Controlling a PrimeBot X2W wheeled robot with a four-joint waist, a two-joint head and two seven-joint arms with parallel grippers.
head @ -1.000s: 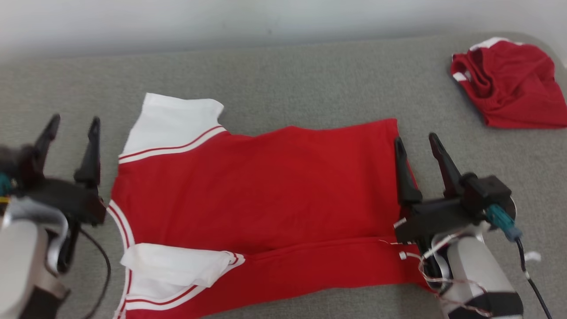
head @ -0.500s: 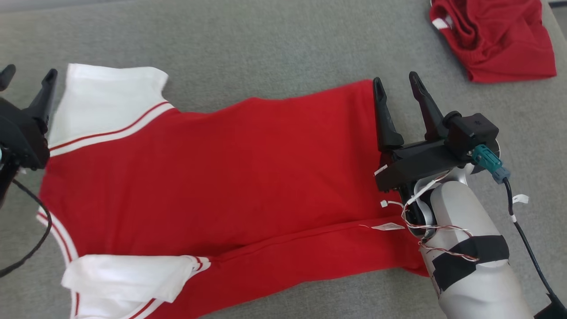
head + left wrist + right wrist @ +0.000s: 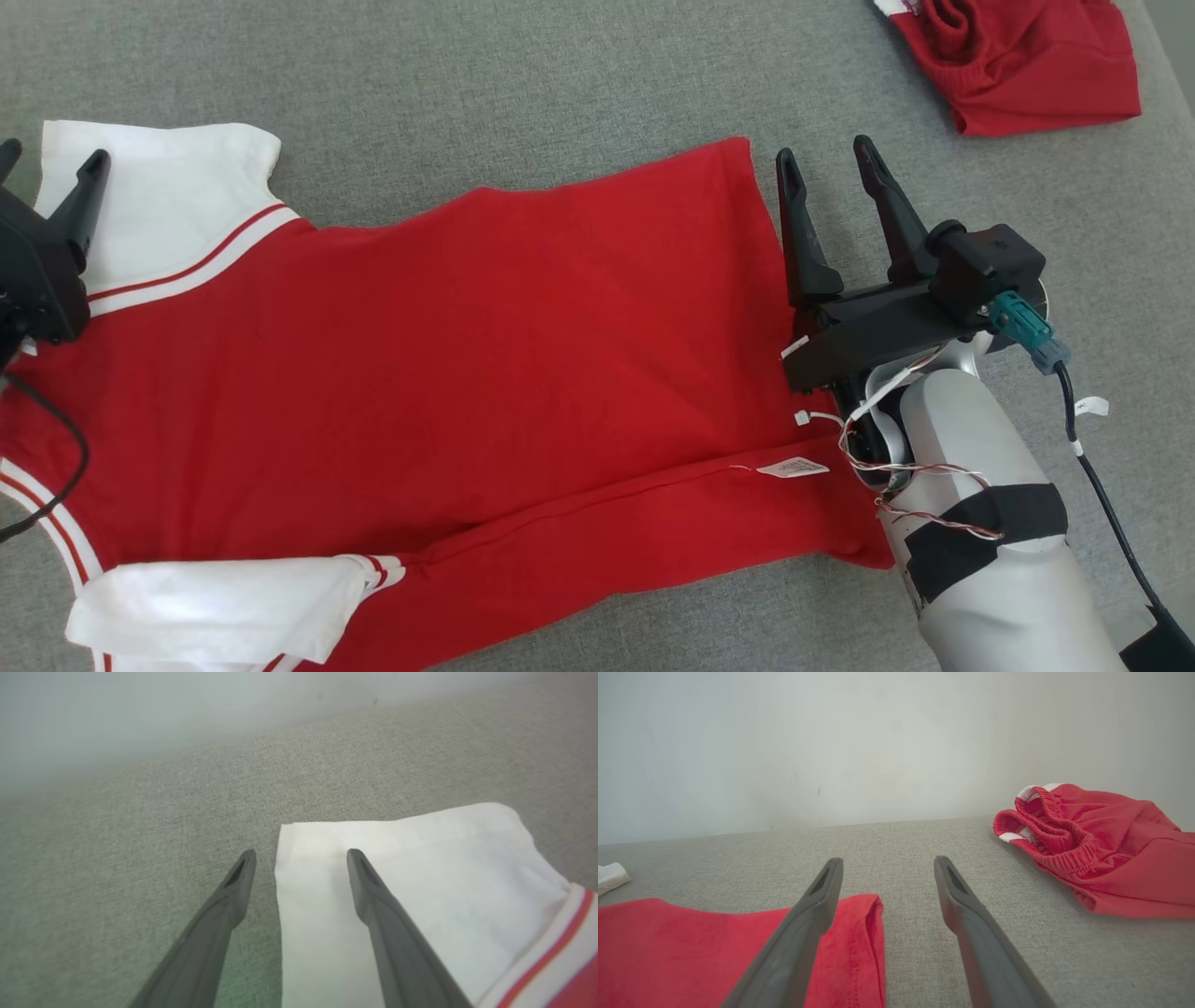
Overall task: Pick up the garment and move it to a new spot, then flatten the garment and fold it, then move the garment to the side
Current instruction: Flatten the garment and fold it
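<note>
The garment, red with white sleeves and striped trim, lies spread flat on the grey surface, with its lower edge folded over. My left gripper is open at the far white sleeve. One of its fingers is over the sleeve's edge and the other is over bare surface, as the left wrist view shows around the left gripper. My right gripper is open beside the far corner of the hem. In the right wrist view the left finger of the right gripper is over that corner. Neither gripper holds anything.
A second red garment lies crumpled at the far right, and it also appears to the right of the fingers as the second red garment. The grey surface ends at a pale wall behind. A black cable trails from my right wrist.
The head camera has tilted down, shifting the whole picture. The left gripper has come closer to the white sleeve and the right gripper has moved forward along the hem. Both have stayed open.
</note>
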